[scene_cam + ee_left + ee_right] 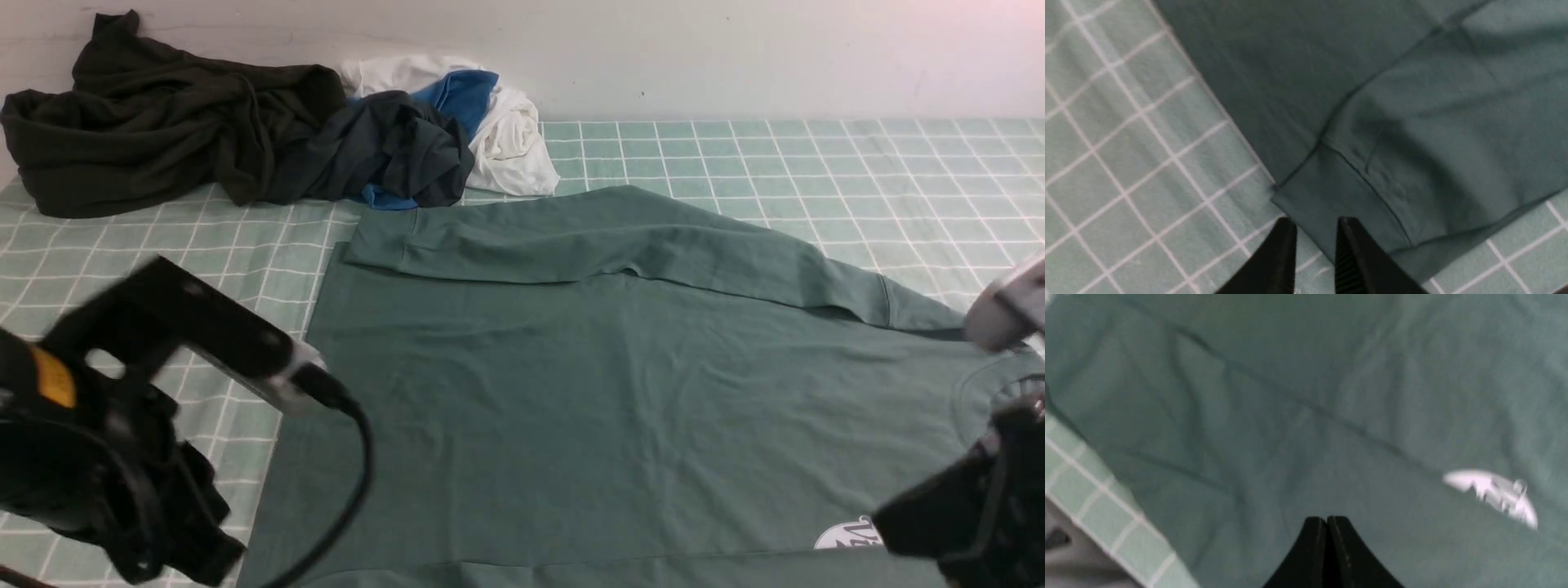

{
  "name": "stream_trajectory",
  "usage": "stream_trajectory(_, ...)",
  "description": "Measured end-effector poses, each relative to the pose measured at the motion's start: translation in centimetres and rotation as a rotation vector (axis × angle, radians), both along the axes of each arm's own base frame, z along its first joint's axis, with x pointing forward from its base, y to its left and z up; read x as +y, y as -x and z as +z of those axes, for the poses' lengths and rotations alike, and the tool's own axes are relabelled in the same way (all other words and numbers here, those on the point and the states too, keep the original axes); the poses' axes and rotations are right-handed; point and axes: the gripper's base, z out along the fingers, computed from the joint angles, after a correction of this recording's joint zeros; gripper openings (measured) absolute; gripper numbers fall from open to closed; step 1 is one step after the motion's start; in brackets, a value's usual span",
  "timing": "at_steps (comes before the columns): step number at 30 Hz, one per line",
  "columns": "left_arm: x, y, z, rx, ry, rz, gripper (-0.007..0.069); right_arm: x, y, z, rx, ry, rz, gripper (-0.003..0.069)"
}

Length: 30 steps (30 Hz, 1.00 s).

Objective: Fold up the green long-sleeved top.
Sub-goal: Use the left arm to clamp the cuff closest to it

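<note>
The top (620, 392) lies flat across the middle of the counter (816, 163), with its hem toward the left edge and its collar toward the right edge. It reaches down to the near edge. One sleeve (620, 237) is already folded in along the top's far side. Judged from this, the sleeve-folding step is in hand and the body has not yet been folded over.

The left hand (1312, 228) hangs near the counter's near left corner. Its fingers stand a narrow gap apart with nothing between them. A cuff (1331, 196) lies just beyond the tips, at a corner of the hem. The left wrist view alone does not show which sleeve it belongs to; it is probably the near one.

The right hand (1327, 522) is over the chest, near the near right corner and close to the white logo (1494, 494). Its fingers are pressed together, and no cloth shows between them.

The next move probably calls for the left hand to pinch the cuff or the hem corner. The right hand would have to part its fingers and take the shoulder end, so that both lift together and keep the cloth flat.

No container is in view. A pile (245, 139) of dark, white and blue clothes sits loose at the far left corner, well apart from both hands.
</note>
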Motion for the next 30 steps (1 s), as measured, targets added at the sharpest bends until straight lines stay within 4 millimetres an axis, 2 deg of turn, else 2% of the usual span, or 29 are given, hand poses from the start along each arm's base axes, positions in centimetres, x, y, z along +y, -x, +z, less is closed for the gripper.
stream_trajectory(4,-1.6,-1.2,-2.4,0.096,-0.057,-0.058,0.0222,-0.1,0.2,-1.1,0.085,0.148,0.002,-0.0014)
stream_trajectory(5,-2.5,-2.0,-3.9,0.137,-0.081,-0.078,0.0265,-0.3,0.2,-1.3,0.079,0.219,-0.012,-0.0014)
stream_trajectory(9,-3.7,-3.9,-7.1,0.189,-0.107,-0.093,0.0326,-0.6,0.0,-1.4,0.064,0.264,-0.047,-0.0014)
stream_trajectory(17,-4.5,-5.5,-11.6,0.283,-0.151,-0.094,0.0336,-0.4,-0.8,-1.1,-0.02,0.233,-0.066,-0.0014)
stream_trajectory(20,-4.7,-5.7,-12.5,0.304,-0.161,-0.094,0.0335,-0.3,-0.9,-1.1,-0.033,0.227,-0.069,-0.0014)
stream_trajectory(22,-4.7,-5.9,-12.7,0.308,-0.163,-0.094,0.0314,-0.3,-1.0,-1.1,-0.039,0.225,-0.07,-0.0014)
stream_trajectory(24,-4.8,-5.9,-12.7,0.308,-0.16,-0.093,0.0256,-0.3,-1.0,-1.1,-0.042,0.223,-0.07,-0.0014)
stream_trajectory(26,-4.9,-6.0,-12.6,0.307,-0.157,-0.093,0.0165,-0.3,-1.0,-1.1,-0.044,0.222,-0.071,-0.0014)
stream_trajectory(27,-4.9,-6.0,-12.5,0.306,-0.157,-0.093,0.0155,-0.3,-1.0,-1.1,-0.044,0.222,-0.071,-0.0014)
stream_trajectory(28,-5.0,-6.2,-12.2,0.305,-0.156,-0.093,0.0074,-0.3,-1.0,-1.1,-0.045,0.222,-0.071,-0.0014)
stream_trajectory(30,-5.3,-6.8,-11.4,0.296,-0.153,-0.094,0.0034,-0.3,-1.0,-1.0,-0.046,0.222,-0.071,-0.0014)
